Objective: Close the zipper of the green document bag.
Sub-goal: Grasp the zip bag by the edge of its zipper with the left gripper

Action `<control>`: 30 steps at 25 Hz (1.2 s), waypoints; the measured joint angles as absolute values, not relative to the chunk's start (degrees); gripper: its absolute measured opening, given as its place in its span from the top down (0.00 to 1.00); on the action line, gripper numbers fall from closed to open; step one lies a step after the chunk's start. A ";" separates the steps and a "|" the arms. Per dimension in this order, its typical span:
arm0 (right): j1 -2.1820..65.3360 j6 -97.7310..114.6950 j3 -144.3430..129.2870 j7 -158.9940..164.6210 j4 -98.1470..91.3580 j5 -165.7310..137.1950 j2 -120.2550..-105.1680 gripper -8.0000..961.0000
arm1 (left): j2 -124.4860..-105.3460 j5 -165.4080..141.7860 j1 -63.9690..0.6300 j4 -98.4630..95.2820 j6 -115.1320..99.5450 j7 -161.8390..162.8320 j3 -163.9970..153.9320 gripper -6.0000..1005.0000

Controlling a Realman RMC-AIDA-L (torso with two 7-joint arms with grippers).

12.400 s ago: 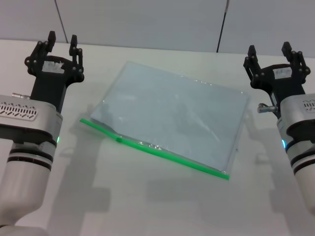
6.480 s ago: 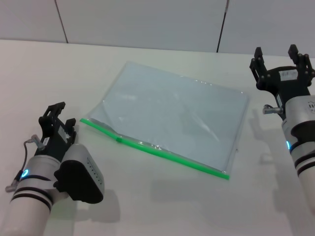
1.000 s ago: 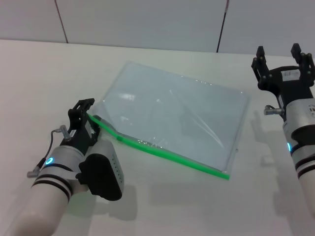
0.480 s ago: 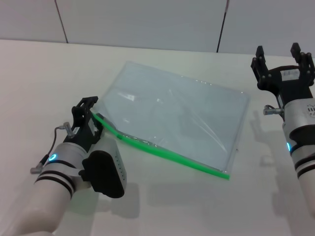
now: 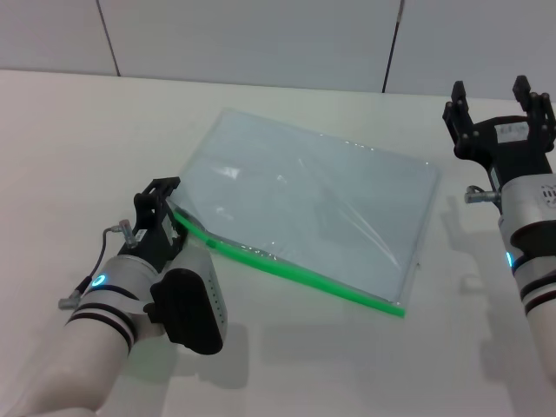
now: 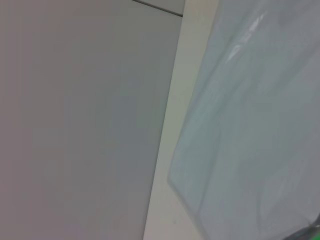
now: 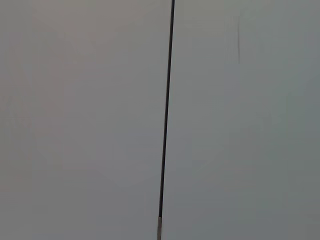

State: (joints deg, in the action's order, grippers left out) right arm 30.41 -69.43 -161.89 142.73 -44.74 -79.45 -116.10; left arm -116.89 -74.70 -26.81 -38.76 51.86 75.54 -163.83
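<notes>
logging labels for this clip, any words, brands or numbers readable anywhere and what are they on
No text can be read in any view.
Right pincer: a pale sticker sits on its black body, its print too small to read.
Green document bag: no print shows.
Left pincer, at the bag's zipper corner: no readable label.
Table: no markings.

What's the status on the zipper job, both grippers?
Left gripper at near-left corner of the translucent blue-grey document bag, on the bright green zipper strip. Small green slider tab not yet moved along. Right gripper parked, open, far right. Path clear.
</notes>
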 joint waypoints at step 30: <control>30.50 -69.43 -162.01 142.05 -44.73 -79.56 -116.10 0.21 | -116.88 -68.30 -27.67 -39.41 51.92 64.96 -163.73 0.47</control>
